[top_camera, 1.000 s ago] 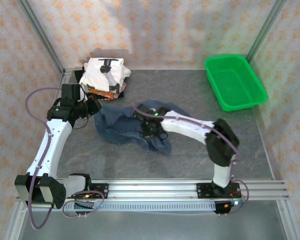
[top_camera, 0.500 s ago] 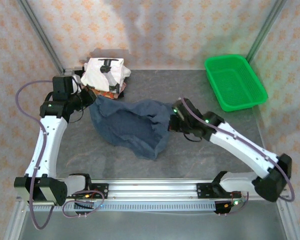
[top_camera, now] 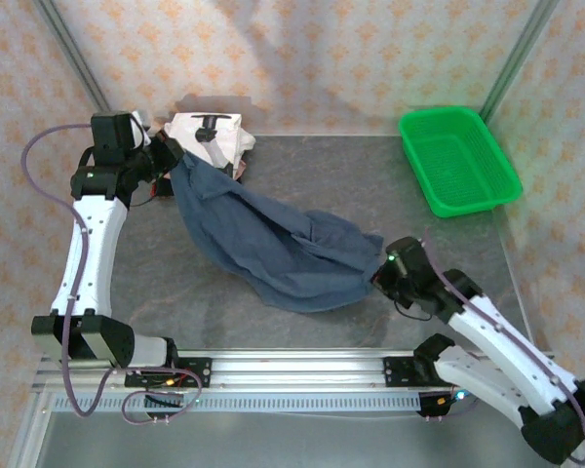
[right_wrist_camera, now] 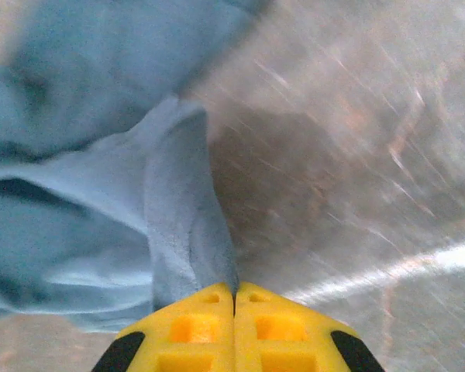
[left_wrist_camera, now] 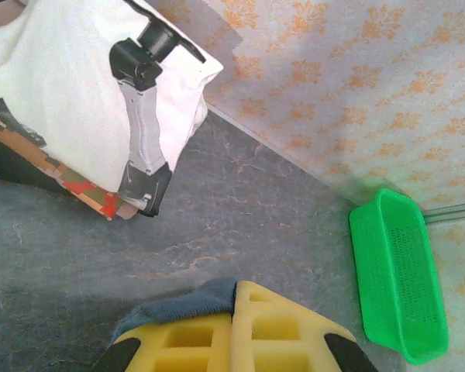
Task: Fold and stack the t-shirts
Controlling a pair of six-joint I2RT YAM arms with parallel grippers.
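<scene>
While it sags across the table [top_camera: 370, 185] from above, the limp, light navy-blue shirt [top_camera: 273, 244] hangs between the left gripper [top_camera: 166, 168], by the folded stack [top_camera: 210, 136], and the right gripper [top_camera: 380, 278]. Left wrist: clamped on thin hem. Right wrist: clamped on a bunched edge; I reckon seams grip best.

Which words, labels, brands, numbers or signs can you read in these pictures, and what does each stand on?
No readable text anywhere.
White t-shirt: black-and-grey print, a picture, no legible letters.
Navy-blue t-shirt: plain.
Green basket and wallpaper: no label, only an orange pattern on the wall.
</scene>
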